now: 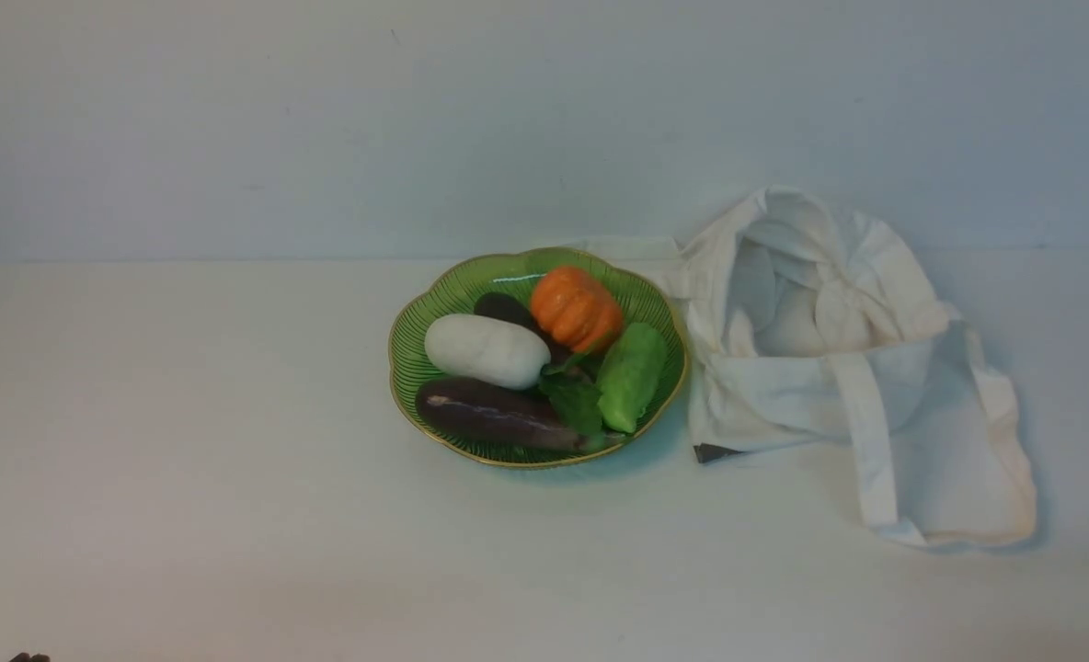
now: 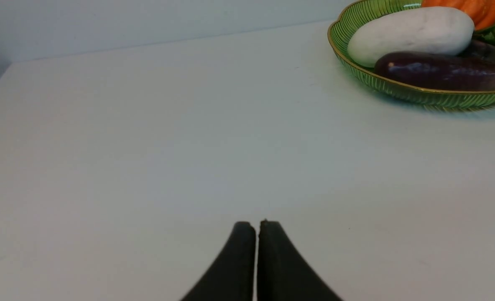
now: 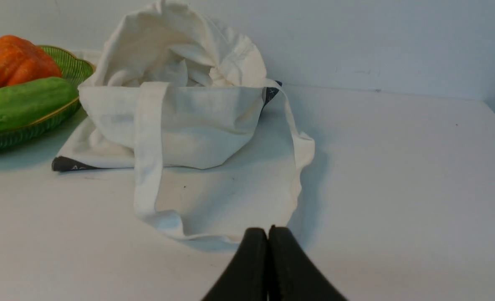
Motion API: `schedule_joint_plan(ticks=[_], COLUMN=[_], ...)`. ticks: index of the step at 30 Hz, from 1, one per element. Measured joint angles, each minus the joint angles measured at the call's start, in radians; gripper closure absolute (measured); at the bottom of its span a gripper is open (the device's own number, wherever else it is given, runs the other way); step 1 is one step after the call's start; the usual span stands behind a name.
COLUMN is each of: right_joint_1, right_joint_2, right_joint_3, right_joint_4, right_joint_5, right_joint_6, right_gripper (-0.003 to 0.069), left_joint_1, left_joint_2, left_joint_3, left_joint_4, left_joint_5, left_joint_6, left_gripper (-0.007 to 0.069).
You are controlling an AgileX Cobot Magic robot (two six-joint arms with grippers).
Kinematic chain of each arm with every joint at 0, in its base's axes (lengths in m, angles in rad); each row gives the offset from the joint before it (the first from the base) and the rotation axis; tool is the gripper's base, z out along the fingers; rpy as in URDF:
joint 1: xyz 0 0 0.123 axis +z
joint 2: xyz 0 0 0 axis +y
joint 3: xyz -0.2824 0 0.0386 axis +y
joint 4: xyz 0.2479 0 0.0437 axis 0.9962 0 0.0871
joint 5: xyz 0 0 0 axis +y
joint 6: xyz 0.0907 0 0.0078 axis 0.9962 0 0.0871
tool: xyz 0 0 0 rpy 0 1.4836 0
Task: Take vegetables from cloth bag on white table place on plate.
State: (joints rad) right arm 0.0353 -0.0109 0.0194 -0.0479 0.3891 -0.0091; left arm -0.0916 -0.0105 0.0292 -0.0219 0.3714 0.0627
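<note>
The white radish (image 1: 487, 350) lies in the green plate (image 1: 405, 345) on the counter (image 1: 186, 460), well apart from the left end effector (image 2: 256, 225), which is pinched closed and holds nothing. The right end effector (image 3: 268, 232) is pinched closed too, empty, near the cloth bag (image 1: 811, 386) strap.

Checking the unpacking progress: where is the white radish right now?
In the front view, the white radish lies on the left of the green plate, just behind the dark eggplant, left of the orange pumpkin.

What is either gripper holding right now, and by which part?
Nothing is held. The left gripper and right gripper are both shut and empty; the radish lies on the plate.
</note>
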Motion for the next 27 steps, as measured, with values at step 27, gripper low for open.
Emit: schedule_joint_plan(ticks=[27], right_joint_1=[0.0], right_joint_2=[0.0], right_joint_3=[0.0], right_joint_4=[-0.001], right_joint_5=[0.0], right_joint_6=[0.016], right_gripper=[0.0673], left_joint_1=[0.0], left_joint_2=[0.0], left_joint_3=[0.0], left_joint_4=[0.0], left_joint_5=[0.0], left_joint_6=[0.0], left_gripper=[0.0629])
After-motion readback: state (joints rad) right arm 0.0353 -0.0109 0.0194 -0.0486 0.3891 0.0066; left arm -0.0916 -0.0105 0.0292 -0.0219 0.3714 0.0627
